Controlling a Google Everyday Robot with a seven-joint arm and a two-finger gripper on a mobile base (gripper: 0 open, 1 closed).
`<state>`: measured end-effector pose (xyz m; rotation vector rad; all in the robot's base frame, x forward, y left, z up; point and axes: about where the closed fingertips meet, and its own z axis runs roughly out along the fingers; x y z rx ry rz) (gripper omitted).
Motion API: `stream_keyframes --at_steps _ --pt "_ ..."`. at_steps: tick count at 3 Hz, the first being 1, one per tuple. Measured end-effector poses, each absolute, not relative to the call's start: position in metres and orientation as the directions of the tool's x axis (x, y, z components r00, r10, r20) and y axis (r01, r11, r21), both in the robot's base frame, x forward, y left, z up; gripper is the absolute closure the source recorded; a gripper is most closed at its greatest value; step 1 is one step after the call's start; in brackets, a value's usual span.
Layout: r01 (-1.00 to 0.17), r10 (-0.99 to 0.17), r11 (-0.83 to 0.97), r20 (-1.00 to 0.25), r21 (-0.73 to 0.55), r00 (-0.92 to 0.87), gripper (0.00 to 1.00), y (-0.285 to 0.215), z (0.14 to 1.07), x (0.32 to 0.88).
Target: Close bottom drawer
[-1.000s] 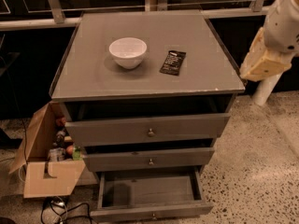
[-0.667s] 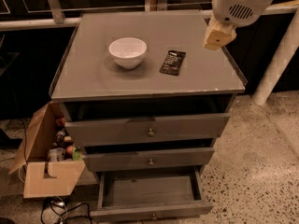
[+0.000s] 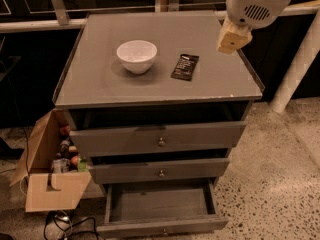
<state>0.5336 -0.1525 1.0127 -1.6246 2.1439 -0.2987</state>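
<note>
The bottom drawer (image 3: 161, 211) is pulled far out at the near bottom of the cabinet. I can see its bare floor, and its little knob (image 3: 164, 231) faces me. The middle drawer (image 3: 160, 170) and the top drawer (image 3: 157, 140) above it stick out only a little.

A second ago the gripper (image 3: 233, 38) was off to the right of the cabinet. It has swung left and now hangs over the far right part of the cabinet top (image 3: 100, 79). I cannot tell if it is released or clenched, and I see nothing in it.

That means I think the job has not really started. The gripper is high up and well apart from the drawer. I must bring it down low in front and push.

A white bowl (image 3: 136, 55) and a black packet (image 3: 185, 67) sit on top. An open cardboard box (image 3: 50, 194) stands on the left.
</note>
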Motion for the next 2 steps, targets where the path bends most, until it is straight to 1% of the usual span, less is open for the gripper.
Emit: stream_keyframes --at_steps 2 --pt "-0.86 -0.953 0.29 -0.208 -0.42 -0.22 0.36 -0.1525 1.0127 0.5336"
